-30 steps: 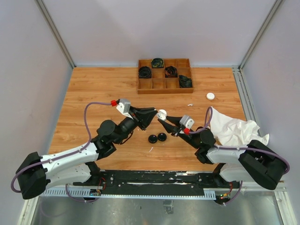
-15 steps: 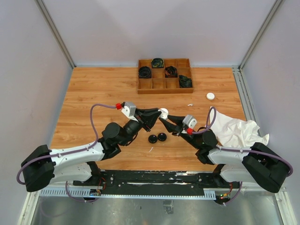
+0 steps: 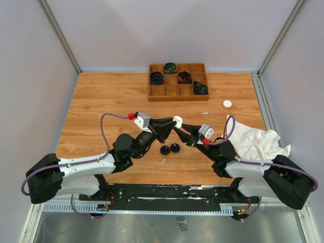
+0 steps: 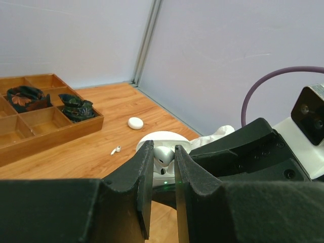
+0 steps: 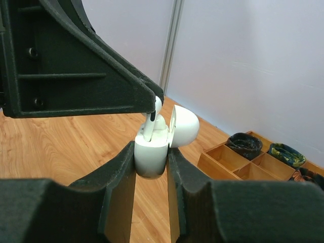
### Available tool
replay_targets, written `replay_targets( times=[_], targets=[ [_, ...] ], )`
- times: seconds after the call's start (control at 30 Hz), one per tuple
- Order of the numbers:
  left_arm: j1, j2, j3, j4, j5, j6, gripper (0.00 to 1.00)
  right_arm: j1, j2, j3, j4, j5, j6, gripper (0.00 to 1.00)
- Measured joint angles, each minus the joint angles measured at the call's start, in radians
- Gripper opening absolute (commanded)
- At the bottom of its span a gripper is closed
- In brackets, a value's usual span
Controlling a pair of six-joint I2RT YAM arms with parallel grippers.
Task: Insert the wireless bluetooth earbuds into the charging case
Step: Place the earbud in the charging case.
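From above, the two arms meet over the middle of the bench (image 3: pixel 101 101). The left pincer (image 3: pixel 171 124) and right pincer (image 3: pixel 177 130) stand tip to tip at a white charging case (image 3: pixel 177 120). Two black cases (image 3: pixel 169 149) lie just nearer, and a wooden tray (image 3: pixel 177 95) sits at the far edge.

In the left wrist view, the left pincer is narrow, pinching a white earbud (image 4: pixel 163 155) right over the open case. A second earbud (image 4: pixel 116 150) lies loose on the bench beyond.

In the right wrist view, the right pincer is clamped narrow on the case body, with its lid (image 5: pixel 183 126) swung open toward the far side. The earbud sits at the mouth of the case, seemingly not fully seated.

If the stem goes in tilted, it may jam or pop out on release. Hard pressing could twist the case in its grip, and a stray finger could knock the lid shut.
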Motion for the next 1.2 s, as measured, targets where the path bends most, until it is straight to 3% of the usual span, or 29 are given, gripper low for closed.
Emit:
replay_targets(
  times=[0.87, 1.2],
  targets=[
    [-0.027, 0.010, -0.003, 0.008, -0.023, 0.044, 0.34, 0.000, -0.007, 0.000, 0.000, 0.015, -0.002, 0.20],
    [-0.030, -0.016, 0.032, -0.126, 0.017, -0.006, 0.52, 0.000, -0.007, -0.012, 0.000, 0.043, -0.021, 0.21]
  ],
)
